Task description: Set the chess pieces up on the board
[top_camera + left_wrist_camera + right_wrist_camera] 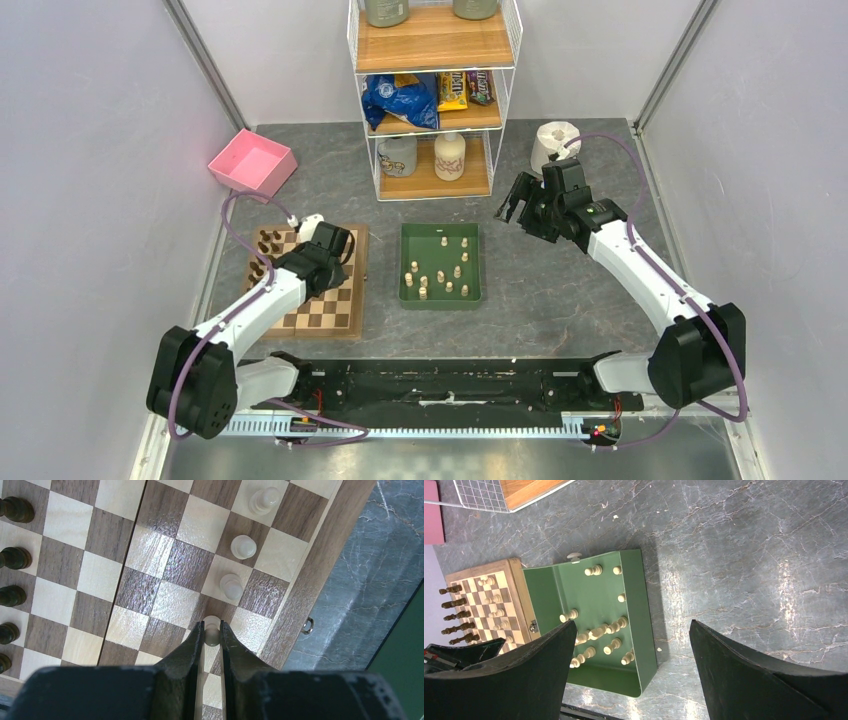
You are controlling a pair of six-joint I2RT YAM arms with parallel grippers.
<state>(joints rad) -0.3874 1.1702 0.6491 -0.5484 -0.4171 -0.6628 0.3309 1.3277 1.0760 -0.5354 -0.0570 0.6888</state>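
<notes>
**At the board's tray-side edge, the left gripper pinches a pale piece**

Over the board, the left gripper stands at a narrow gap, its two dark fingers pressed on either side of a small cream chess piece. Whether the piece's base touches the square beneath cannot be told. Four more pale pieces stand in a line beyond it, along the second file in from the tan border with the metal clasp. A row of dark brown pieces stands along the opposite edge. The checkered board lies flat on the grey table, left of centre.

The right gripper hangs spread wide with nothing between its fingers, above the table beyond and to the right of the green tray.

The tray sits just beside the board, on its right. Inside it, loose cream pieces are scattered over the floor. A pink bin sits at the far left, and a wire shelf at the back holds snack bags and jars.
</notes>
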